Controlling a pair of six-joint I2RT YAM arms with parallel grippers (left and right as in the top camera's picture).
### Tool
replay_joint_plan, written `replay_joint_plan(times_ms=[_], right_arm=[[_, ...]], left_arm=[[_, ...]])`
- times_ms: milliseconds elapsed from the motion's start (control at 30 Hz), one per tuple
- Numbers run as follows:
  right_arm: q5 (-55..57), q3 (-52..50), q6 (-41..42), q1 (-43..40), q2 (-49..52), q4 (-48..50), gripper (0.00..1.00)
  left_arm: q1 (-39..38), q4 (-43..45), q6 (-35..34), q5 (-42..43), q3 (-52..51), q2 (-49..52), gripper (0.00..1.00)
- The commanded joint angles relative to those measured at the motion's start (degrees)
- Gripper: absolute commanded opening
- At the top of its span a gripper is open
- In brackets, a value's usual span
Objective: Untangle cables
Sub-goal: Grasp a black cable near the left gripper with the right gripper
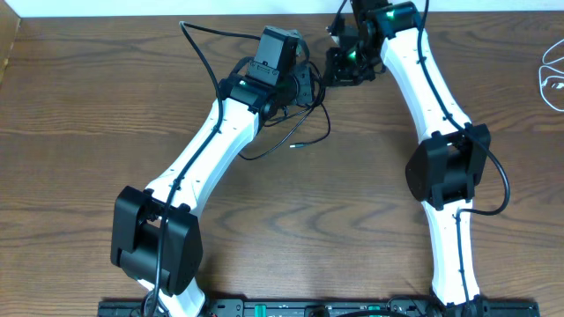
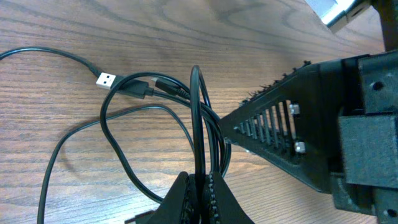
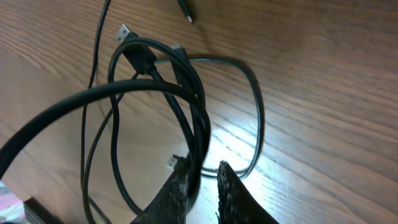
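**Both hands at the black tangle**

The left hand [image 2: 202,186] is closed tight on a single strand of the black cable [image 2: 198,112], which loops over the desk [image 1: 88,106] at its far middle. A silver USB plug [image 2: 106,79] lies free beside the loops. The right hand [image 3: 204,183] is narrowly parted with black strands between its fingers; whether it pinches them, I cannot tell. The white cable [image 1: 542,81] lies well apart, at the right edge.
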Motion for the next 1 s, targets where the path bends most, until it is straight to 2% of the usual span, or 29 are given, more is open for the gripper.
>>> replay_joint_plan(times_ms=[0,333,500,633,800,967], right_arm=[[0.04,-2.54,1.46,1.27,-0.46,1.44,0.13],[-1.66,-7.41,1.9,1.09,-0.44,5.2,0.01],[-3.45,-7.41,1.86,-0.09,-0.46,5.03,0.01],[-7.8,-7.32,-0.94,-1.14,-0.48,3.93,0.01],[-10.6,-6.99,-3.76,-3.26,-1.7,1.62,0.01],[-13.92,-6.99,-8.46,-5.11,-5.38,0.63,0.01]], left_arm=[[0.07,-0.57,1.11,-1.11,0.52,-0.2,0.08],[0.07,-0.66,1.11,-1.11,0.52,-0.2,0.07],[0.07,-1.4,1.16,-1.16,0.52,-0.17,0.07],[0.2,-1.99,1.18,-2.12,0.52,0.26,0.08],[0.48,-5.62,1.18,-7.67,0.52,1.38,0.08],[0.96,-8.74,1.16,-8.0,0.52,1.7,0.08]])
